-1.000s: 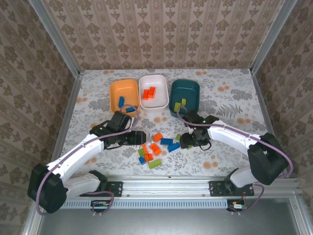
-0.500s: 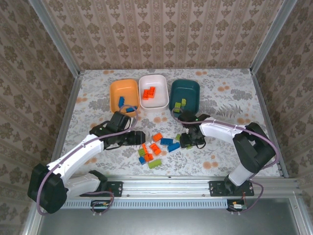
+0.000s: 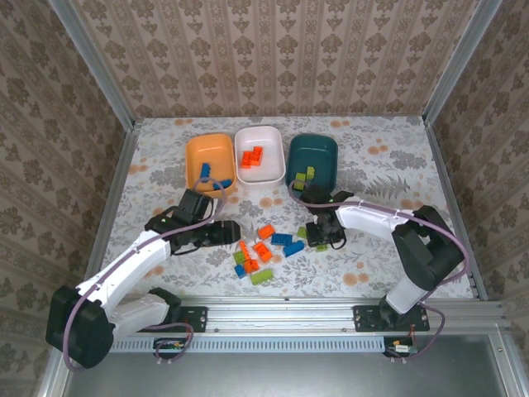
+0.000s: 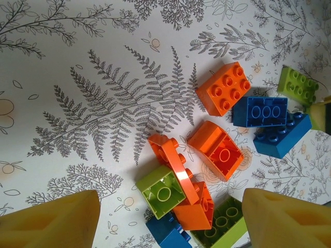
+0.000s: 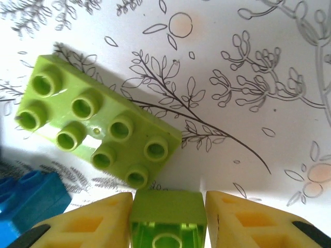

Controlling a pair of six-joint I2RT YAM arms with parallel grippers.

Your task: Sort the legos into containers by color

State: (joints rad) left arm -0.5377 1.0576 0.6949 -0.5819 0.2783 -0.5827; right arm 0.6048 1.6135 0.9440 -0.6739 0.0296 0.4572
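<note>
Your right pincer (image 5: 166,223) grips a small lime brick (image 5: 166,207) low over the desk (image 3: 376,169), beside a longer lime brick (image 5: 98,126), probably for the dark teal tub (image 3: 312,147) that holds greens, while your left pincer (image 4: 168,209) hangs open above the mixed pile (image 4: 214,150).

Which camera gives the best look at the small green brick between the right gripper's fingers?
The right wrist view: the green brick sits close up between the fingers of the right gripper, hollow side showing. In the top view it is too small to make out, and in the left wrist view I cannot identify it.
</note>
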